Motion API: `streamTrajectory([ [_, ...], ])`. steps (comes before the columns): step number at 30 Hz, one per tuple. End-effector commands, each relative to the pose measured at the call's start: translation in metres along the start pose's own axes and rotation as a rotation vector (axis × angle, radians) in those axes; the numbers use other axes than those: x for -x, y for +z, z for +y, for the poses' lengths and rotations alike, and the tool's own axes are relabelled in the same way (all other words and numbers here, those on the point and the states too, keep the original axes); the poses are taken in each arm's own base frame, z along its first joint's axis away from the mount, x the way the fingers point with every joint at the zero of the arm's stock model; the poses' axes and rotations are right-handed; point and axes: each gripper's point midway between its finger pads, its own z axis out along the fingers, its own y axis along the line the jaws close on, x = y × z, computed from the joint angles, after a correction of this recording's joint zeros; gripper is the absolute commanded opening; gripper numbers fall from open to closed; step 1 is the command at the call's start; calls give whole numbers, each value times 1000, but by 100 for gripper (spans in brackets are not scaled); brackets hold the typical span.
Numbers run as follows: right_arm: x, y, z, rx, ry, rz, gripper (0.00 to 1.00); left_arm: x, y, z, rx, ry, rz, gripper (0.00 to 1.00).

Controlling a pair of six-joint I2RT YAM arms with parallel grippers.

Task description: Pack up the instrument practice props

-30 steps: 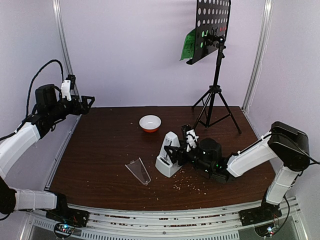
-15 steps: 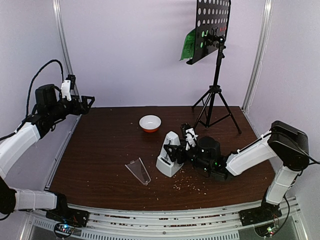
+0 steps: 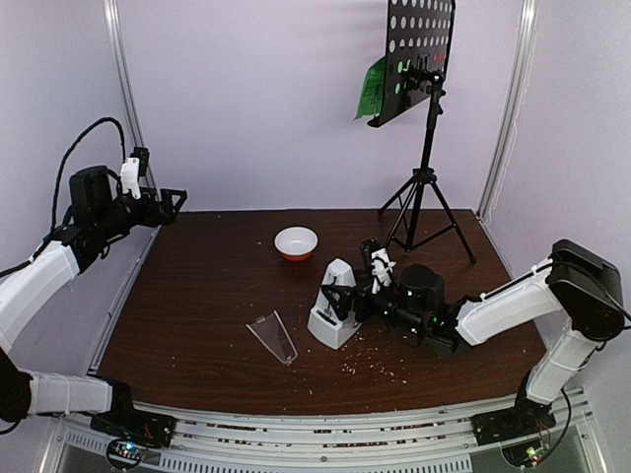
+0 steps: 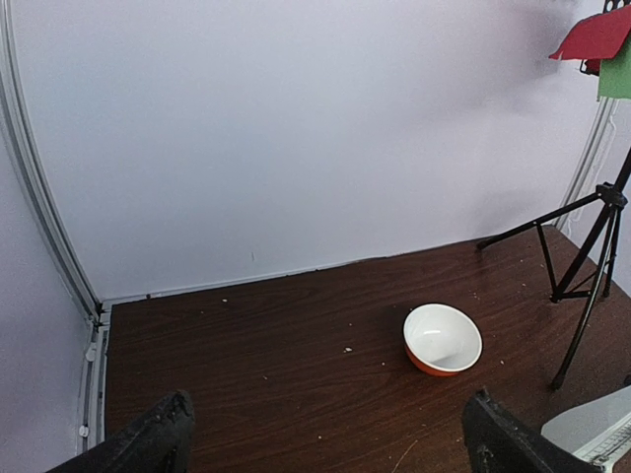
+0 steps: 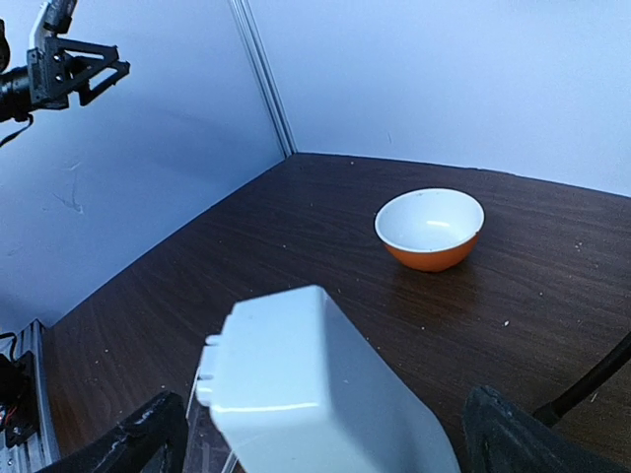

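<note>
The white pyramid metronome [image 3: 332, 313] stands on the table's middle and fills the lower right wrist view [image 5: 315, 384]. My right gripper [image 3: 342, 295] is open, with its fingers either side of the metronome's top [image 5: 323, 409] and a small gap showing on each side. The clear wedge cover [image 3: 273, 337] lies flat to the metronome's left. The black tripod music stand [image 3: 425, 187] stands at the back right, with a green page [image 3: 372, 89] on its perforated desk [image 3: 422, 44]. Red [image 4: 596, 34] and green [image 4: 616, 74] pages show in the left wrist view. My left gripper [image 3: 174, 204] is open and empty, high at the far left [image 4: 330, 406].
A small white-and-orange bowl [image 3: 296, 242] sits behind the metronome, also in the left wrist view [image 4: 443, 338] and the right wrist view [image 5: 431, 228]. Crumbs [image 3: 367, 365] are scattered on the dark wood table [image 3: 197, 296]. White walls and metal rails enclose the table.
My right arm's wrist has shifted slightly to the right and upward, with the gripper still at the metronome. The metronome, cover and left arm have not moved.
</note>
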Motion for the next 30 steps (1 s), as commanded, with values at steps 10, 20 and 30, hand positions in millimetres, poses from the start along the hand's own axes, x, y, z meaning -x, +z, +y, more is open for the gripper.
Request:
streamTrajectory([
  [10,56,-61,-31,-32,-45,-15,100,-21,20,-71,-218,99,41,98],
  [20,52,-82,-138,-153,68,-21,100,-68,11,-200,-567,116,67,98],
  [30,29,-88,-150,-132,124,-36,100,-108,13,-265,-757,166,79,98],
])
